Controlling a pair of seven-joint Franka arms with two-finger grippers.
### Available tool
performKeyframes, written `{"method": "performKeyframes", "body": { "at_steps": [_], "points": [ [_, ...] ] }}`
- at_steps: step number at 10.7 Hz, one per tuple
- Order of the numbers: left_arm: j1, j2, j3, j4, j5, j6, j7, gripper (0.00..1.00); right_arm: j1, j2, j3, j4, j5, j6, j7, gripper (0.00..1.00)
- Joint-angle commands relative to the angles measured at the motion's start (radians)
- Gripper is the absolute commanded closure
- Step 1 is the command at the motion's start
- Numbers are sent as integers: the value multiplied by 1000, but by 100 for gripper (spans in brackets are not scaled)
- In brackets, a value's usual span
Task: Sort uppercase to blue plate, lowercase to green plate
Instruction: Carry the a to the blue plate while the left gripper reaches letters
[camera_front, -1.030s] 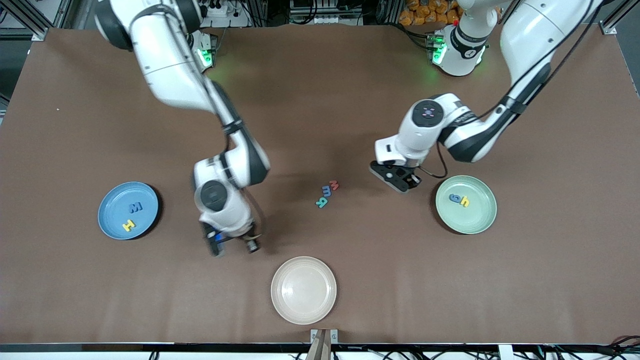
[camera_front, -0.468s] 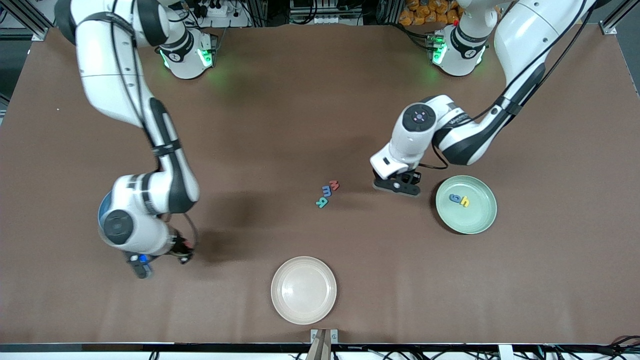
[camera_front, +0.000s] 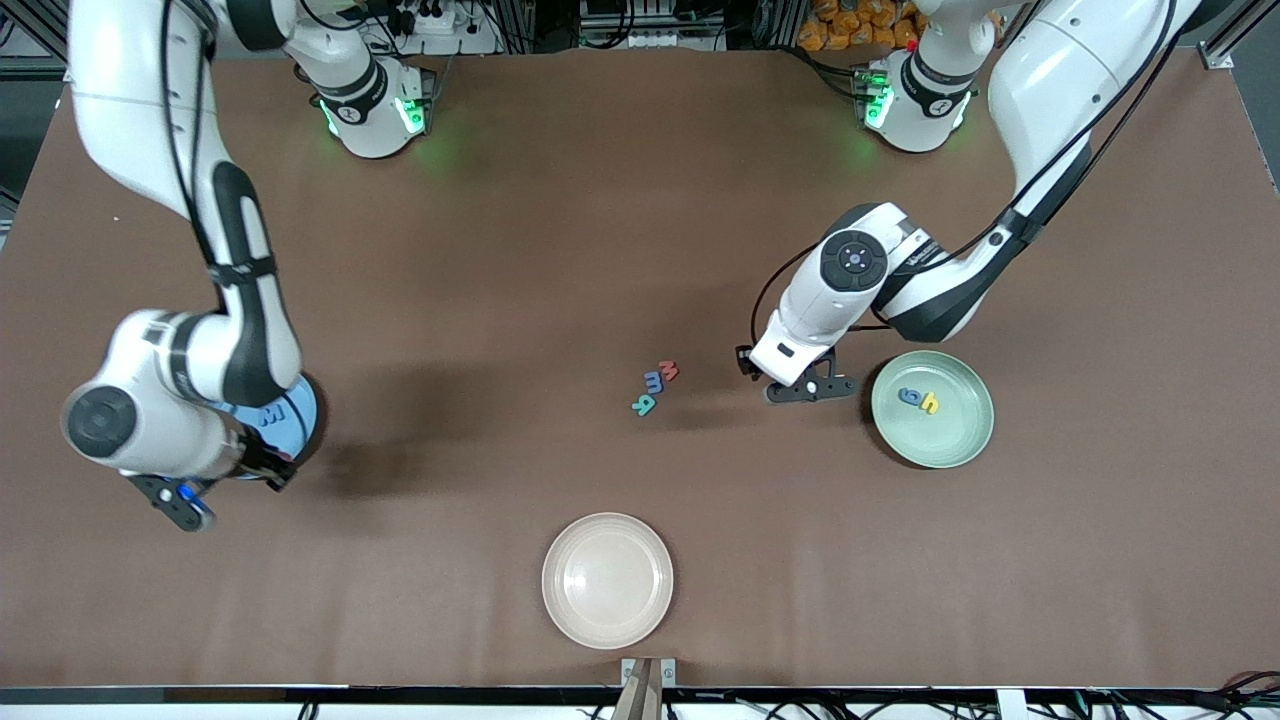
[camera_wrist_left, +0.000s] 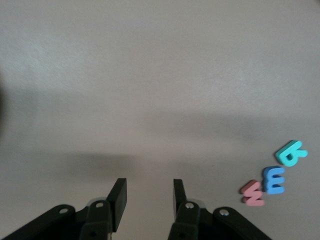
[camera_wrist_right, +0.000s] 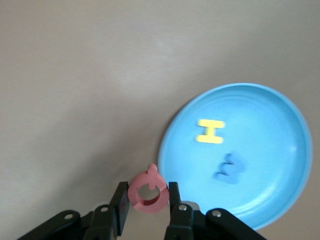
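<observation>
My right gripper (camera_wrist_right: 147, 200) is shut on the red Q (camera_wrist_right: 147, 191) and holds it over the table just off the rim of the blue plate (camera_wrist_right: 270, 200). The yellow H (camera_wrist_right: 210, 131) and dark blue M (camera_wrist_right: 229, 169) lie in that plate. In the front view the right arm covers most of the blue plate (camera_front: 308, 420); my right gripper (camera_front: 272, 468) shows at its edge. My left gripper (camera_wrist_left: 148, 195) is open and empty, low over the table (camera_front: 805, 388) between the green plate (camera_front: 950, 440) and the loose letters: teal R (camera_front: 644, 404), light blue m (camera_front: 653, 381), red m (camera_front: 668, 371). The blue g (camera_front: 909, 397) and yellow h (camera_front: 931, 403) lie in the green plate.
A cream plate (camera_front: 607, 580) sits near the table's front edge, nearer the front camera than the loose letters. The three loose letters also show in the left wrist view: R (camera_wrist_left: 290, 152), light blue m (camera_wrist_left: 274, 180), red m (camera_wrist_left: 252, 192).
The right arm has swung from the table's middle toward its own end, carrying the red Q to the blue plate's edge. The left gripper has turned and shifted slightly beside the green plate.
</observation>
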Motion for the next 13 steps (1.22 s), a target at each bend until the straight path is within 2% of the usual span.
{"method": "performKeyframes", "body": {
  "at_steps": [1, 4, 6, 8, 10, 13],
  "points": [
    [-47, 42, 2, 63, -19, -15, -74, 54, -11, -151, -5, -230, -16, 114, -94, 100],
    [-174, 59, 91, 102, -19, -15, -151, 55, -10, -168, -33, -255, -24, 122, -142, 100],
    [-269, 73, 148, 132, -19, -15, -192, 55, -11, -171, -74, -261, -80, 125, -204, 100],
    [-311, 87, 165, 152, -19, -15, -218, 55, -46, -183, -102, -287, -81, 153, -331, 100],
    [-333, 110, 170, 162, -17, -15, -226, 55, -50, -186, -102, -289, -79, 153, -343, 100],
    [-392, 131, 222, 190, -19, -15, -237, 56, -39, -191, -99, -289, -65, 150, -324, 100]
  ]
}}
